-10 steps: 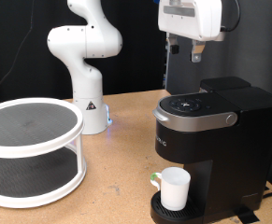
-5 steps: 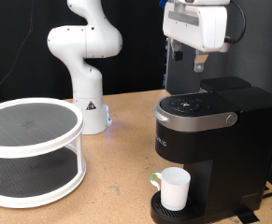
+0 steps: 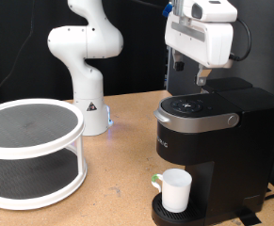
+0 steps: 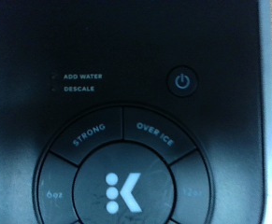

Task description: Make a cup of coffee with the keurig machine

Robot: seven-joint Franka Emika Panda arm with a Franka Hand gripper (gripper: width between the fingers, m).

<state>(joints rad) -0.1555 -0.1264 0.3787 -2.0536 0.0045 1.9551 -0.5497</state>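
One keurig machine [image 3: 207, 132] beneath pincer [image 3: 201, 83].

One cup [image 3: 176, 190], one keurig machine [image 3: 212, 151], one two-tier rack [image 3: 33, 151], one second arm [image 3: 88, 56].

The white cup [image 3: 176, 190] stands upright on the drip base of the closed, matte-black keurig machine [image 3: 217, 151].

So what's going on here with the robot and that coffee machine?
The robot's gripper hangs just above the keurig machine, holding nothing. The lid is down. The wrist view looks straight at the top buttons, including the power button. The cup already stands on the drip base under the spout. A white two-tier turntable sits at the exterior view's left.
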